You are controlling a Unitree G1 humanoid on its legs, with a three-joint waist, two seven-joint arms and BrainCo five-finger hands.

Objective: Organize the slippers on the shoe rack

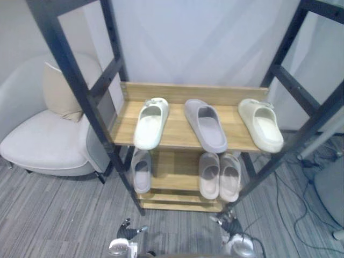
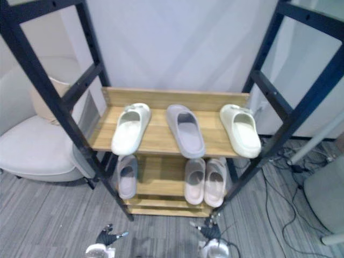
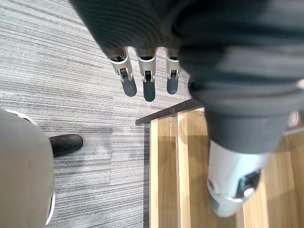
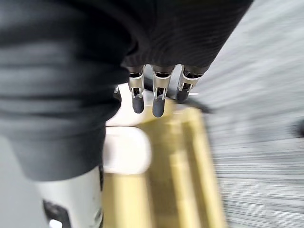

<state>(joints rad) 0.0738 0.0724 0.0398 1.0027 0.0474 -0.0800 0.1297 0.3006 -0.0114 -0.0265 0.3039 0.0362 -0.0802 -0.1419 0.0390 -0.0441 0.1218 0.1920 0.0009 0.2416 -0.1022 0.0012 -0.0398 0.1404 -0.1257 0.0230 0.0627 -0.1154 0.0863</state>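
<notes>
Shoe rack: wooden shelves are carried in a dark frame.
Armchair: set left of the rack, with a cushion on it.
Upper shelf: a white slipper, a grey slipper and a cream slipper are laid apart.
Lower shelf: a lone slipper is at left and a pale pair at right.
Left hand: held low before the rack, fingers straight, nothing held.
Right hand: likewise.

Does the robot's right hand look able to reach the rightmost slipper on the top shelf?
Probably yes: the cream slipper sits at the open front of the wooden shelf, nothing between it and the open right hand below.
</notes>
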